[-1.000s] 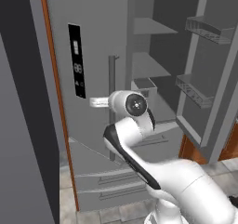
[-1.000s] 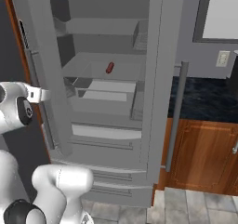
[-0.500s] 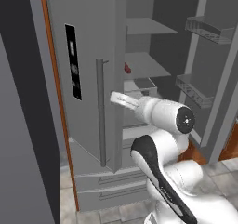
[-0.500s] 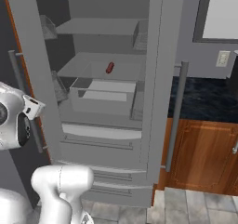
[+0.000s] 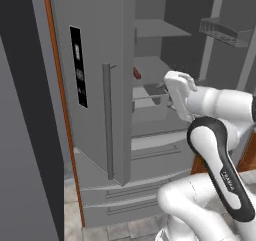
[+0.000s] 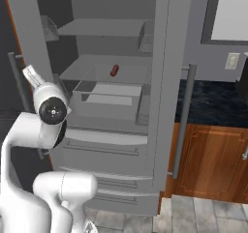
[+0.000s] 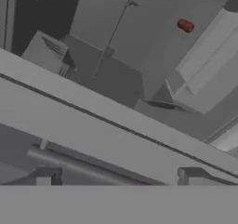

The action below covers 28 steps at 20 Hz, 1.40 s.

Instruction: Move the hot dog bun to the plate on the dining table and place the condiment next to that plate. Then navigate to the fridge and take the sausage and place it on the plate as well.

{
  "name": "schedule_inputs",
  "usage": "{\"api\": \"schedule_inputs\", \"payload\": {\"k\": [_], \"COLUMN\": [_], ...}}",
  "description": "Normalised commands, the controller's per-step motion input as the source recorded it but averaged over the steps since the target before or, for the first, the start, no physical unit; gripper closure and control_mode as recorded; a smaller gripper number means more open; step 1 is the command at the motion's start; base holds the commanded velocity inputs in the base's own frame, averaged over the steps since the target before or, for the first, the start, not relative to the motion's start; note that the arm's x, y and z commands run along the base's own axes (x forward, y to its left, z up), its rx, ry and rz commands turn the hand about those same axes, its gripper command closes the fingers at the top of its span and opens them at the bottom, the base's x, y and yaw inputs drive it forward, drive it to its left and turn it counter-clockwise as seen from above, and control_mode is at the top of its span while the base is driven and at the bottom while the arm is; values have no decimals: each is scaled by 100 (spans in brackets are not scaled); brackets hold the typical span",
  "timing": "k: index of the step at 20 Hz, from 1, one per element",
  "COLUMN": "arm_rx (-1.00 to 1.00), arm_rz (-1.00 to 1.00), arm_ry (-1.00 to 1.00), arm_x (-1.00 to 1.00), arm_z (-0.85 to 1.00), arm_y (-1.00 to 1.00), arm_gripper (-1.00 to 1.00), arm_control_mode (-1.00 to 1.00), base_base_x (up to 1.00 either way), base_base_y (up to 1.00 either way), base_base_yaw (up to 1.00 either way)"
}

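The grey fridge (image 5: 95, 45) stands with both doors open. The sausage (image 5: 136, 73), short and dark red-brown, lies on a middle shelf inside the fridge (image 6: 164, 58); it is also visible as the sausage (image 6: 114, 70) and the sausage (image 7: 185, 25). My gripper (image 5: 170, 87) hovers in front of the shelves, to the right of the sausage and a little lower. In the hand view the gripper (image 7: 118, 176) is open, its tips far apart with nothing between them. The bun, plate, condiment and dining table are out of view.
The left door with its black panel (image 5: 77, 67) and bar handle (image 5: 106, 120) juts out beside my arm. A clear drawer bin (image 6: 109, 99) sits under the sausage's shelf. The right door (image 6: 169, 82) and a wooden cabinet (image 6: 213, 159) stand to the right.
The hand has swung right, away from the left door's bar handle, to the front of the shelves. The door stands wider open. The fridge itself has not shifted.
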Motion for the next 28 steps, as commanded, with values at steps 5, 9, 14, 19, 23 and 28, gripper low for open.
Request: {"api": "schedule_inputs", "payload": {"k": [5,9,14,19,23,28], "arm_rx": [33,17,2,0,0,0], "arm_rz": [20,23,22,14,10,8], "arm_ry": [14,22,22,10,0,-3], "arm_x": [88,100,95,59,-1,-15], "arm_z": [0,-4,-13,-7,-8,-10], "arm_y": [-22,1,19,50,81,87], "arm_gripper": [-100,-100,-100,-100,-100,-100], "arm_control_mode": [-100,-100,-100,-100,-100,-100], "base_base_x": [0,0,0,0,0,0], "base_base_y": [0,0,0,0,0,0], "base_base_yaw": [0,0,0,0,0,0]}}
